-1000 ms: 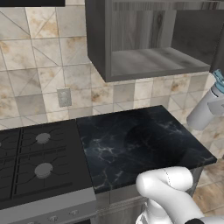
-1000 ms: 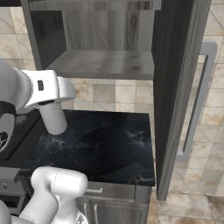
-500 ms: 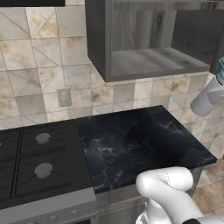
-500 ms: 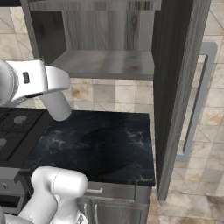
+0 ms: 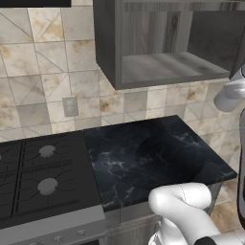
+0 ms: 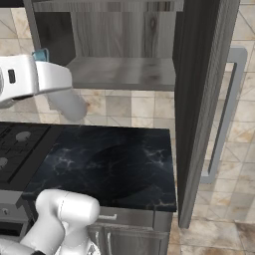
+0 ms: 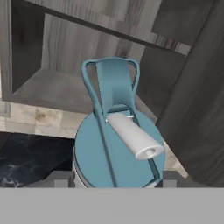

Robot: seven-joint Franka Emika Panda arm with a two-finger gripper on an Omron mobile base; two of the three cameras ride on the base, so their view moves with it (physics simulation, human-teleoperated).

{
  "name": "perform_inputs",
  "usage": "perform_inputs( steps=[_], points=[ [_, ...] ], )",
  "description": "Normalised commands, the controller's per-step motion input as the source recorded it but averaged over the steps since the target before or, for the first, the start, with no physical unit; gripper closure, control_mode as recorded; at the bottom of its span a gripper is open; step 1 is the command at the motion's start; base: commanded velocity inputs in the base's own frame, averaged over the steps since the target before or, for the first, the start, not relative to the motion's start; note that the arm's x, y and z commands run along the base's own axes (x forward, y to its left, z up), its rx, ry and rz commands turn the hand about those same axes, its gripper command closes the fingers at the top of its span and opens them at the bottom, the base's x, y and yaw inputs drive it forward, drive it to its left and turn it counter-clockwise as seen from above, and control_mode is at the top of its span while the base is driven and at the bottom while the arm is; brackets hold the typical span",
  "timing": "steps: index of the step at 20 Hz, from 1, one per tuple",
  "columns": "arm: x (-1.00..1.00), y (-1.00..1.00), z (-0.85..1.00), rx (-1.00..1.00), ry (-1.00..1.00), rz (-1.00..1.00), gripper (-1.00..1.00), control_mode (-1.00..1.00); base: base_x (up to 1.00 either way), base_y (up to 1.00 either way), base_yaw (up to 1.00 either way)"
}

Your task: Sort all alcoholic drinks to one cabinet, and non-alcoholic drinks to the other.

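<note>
My gripper (image 7: 114,180) is shut on a non-alcoholic drink, the white bottle (image 7: 116,148) with the teal flip lid; its lid and white spout fill the middle of the hand view. The right base view has the tilted bottle (image 6: 69,105) under my white hand at the left, its teal lid (image 6: 41,54) poking out above. In the left base view the bottle's body (image 5: 228,98) hangs at the right edge. Ahead is the open dark grey cabinet with a bare shelf (image 6: 124,74) (image 5: 167,64) (image 7: 48,87). Its tall door (image 6: 199,99) stands open, showing the pale bar handle (image 6: 226,114).
Below lies a black marble counter (image 5: 153,153) (image 6: 109,159), ending at its right edge near the open door. A black gas stove (image 5: 43,177) adjoins it on the left. A wall outlet (image 5: 70,106) sits on the tiled backsplash.
The hand has risen with the bottle toward the level of the cabinet shelf. The bottle's lid has slipped past the right edge of the left base view.
</note>
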Motion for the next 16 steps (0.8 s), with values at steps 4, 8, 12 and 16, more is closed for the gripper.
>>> perform_inputs(
  steps=[4, 8, 12, 16],
  points=[
    [0.14, -0.15, 0.14, -0.01, -0.06, -0.09, 1.0, -1.0, 0.0, 0.0, 0.0],
    [0.22, -0.17, 0.06, 0.0, -0.04, -0.08, 1.0, -1.0, 0.0, 0.0, 0.0],
    [0.3, -0.16, 0.0, 0.0, -0.05, -0.06, 1.0, -1.0, 0.0, 0.0, 0.0],
    [0.33, -0.12, 0.0, 0.0, -0.07, -0.05, 1.0, -1.0, 0.0, 0.0, 0.0]
  ],
)
